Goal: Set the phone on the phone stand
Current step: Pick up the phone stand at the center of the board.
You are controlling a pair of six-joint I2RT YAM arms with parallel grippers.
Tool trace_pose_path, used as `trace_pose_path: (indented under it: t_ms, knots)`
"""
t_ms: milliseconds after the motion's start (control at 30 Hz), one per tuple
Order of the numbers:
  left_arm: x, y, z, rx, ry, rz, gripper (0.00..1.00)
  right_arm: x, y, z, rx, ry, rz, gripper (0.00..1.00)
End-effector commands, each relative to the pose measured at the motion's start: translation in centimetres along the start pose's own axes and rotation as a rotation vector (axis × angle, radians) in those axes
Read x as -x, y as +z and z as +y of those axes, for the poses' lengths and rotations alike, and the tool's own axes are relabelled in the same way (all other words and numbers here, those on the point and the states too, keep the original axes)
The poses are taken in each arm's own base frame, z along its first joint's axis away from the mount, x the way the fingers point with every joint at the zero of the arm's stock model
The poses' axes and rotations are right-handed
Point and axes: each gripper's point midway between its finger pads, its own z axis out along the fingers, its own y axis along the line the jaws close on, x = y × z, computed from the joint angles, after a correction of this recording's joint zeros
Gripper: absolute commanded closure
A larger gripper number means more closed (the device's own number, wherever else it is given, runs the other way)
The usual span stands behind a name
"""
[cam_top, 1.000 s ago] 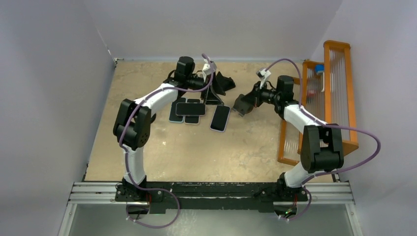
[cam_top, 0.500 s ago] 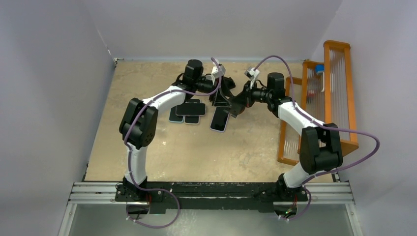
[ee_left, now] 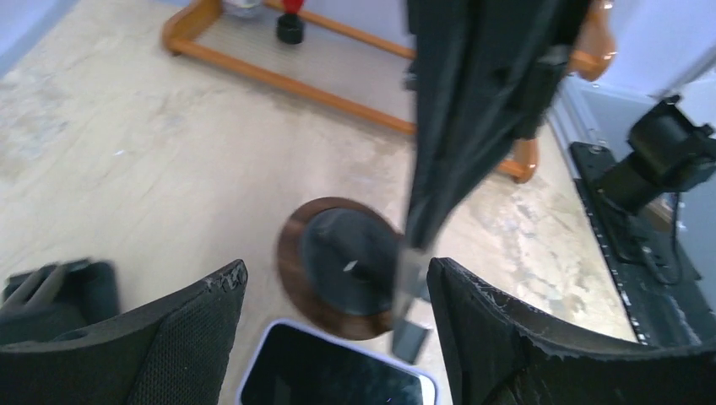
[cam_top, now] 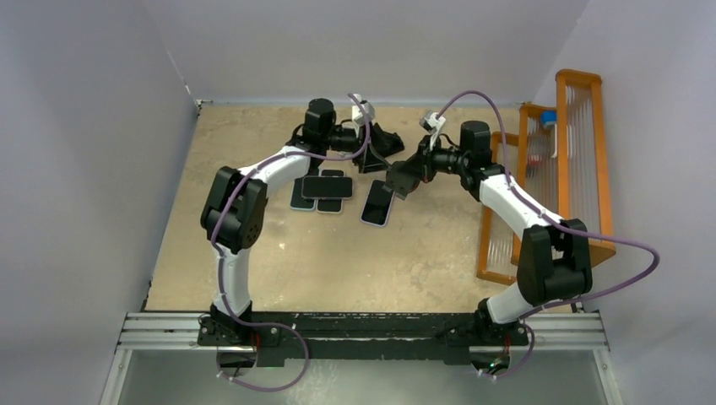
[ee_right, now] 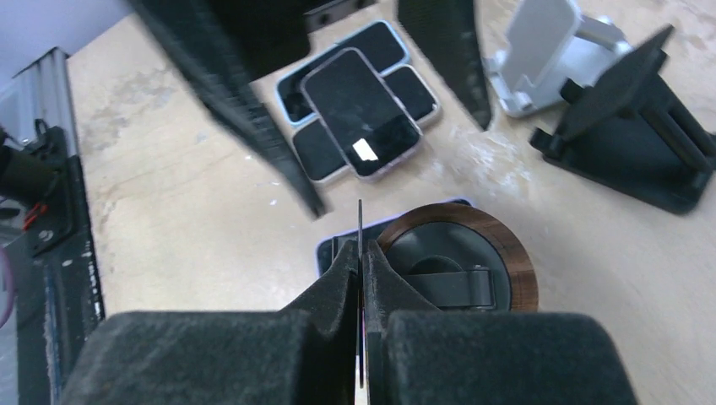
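Two arms meeting over a sandy table [ee_left: 127, 152], seen from the room.

(a) Left gripper [ee_left: 336, 274]: jaws wide apart and gripping nothing. In the gap between its fingers [ee_left: 169, 337], just past the tips, the right gripper holds up a round phone stand [ee_left: 338, 245] with a wooden rim and a black centre. Nearer the palm, also within the gap, a phone [ee_left: 338, 386] lies flat on the table, screen up, lower than the stand and clear of it; it is not on the stand.

(b) Right gripper [ee_right: 360, 253]: jaws pressed together on a thin strip [ee_left: 410, 278], seen edge-on; the strip is part of the round stand. Its tip is at the round stand's near rim, close inside the left gripper's right finger.

(c) Beyond the right jaws, to their left: a stack of phones [ee_right: 359, 114], dark screens up. To their right: a silver stand [ee_right: 540, 42] and a black stand [ee_right: 629, 143], side by side.

(d) Far beyond the left jaws: an orange rack [ee_left: 279, 76] along the table edge.
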Motion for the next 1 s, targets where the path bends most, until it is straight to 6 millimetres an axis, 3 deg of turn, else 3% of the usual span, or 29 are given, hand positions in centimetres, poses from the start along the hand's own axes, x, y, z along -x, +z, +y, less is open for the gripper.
trace_pose_path:
  t_ms: [0, 167, 433, 533, 733, 867, 967]
  knots:
    - [1.3, -1.5, 2.2, 0.098, 0.059, -0.059, 0.23, 3.7, -0.3, 3.2, 0.115, -0.096, -0.065, 1.00]
    - [0.7, -1.1, 1.9, 0.061, 0.033, -0.068, 0.27, 4.0, 0.1, 3.7, 0.134, -0.094, -0.075, 1.00]
    - [1.3, -1.5, -1.0, -0.138, -0.005, -0.074, 0.39, 4.0, 0.3, 3.5, 0.127, -0.092, -0.075, 1.00]
    - [1.5, -2.8, -1.2, -0.167, -0.024, -0.069, 0.42, 3.9, 0.3, 3.4, 0.122, -0.092, -0.074, 1.00]
    - [2.1, -6.5, -0.7, -0.140, -0.043, -0.080, 0.38, 4.2, 0.3, 3.4, 0.113, -0.101, -0.084, 1.00]
    - [2.3, -5.6, -1.5, -0.179, -0.047, -0.072, 0.37, 4.7, 0.8, 3.3, 0.125, -0.098, -0.095, 1.00]
    - [2.3, -3.7, -2.3, -0.208, -0.035, -0.065, 0.37, 4.8, 1.3, 3.3, 0.119, -0.097, -0.090, 1.00]
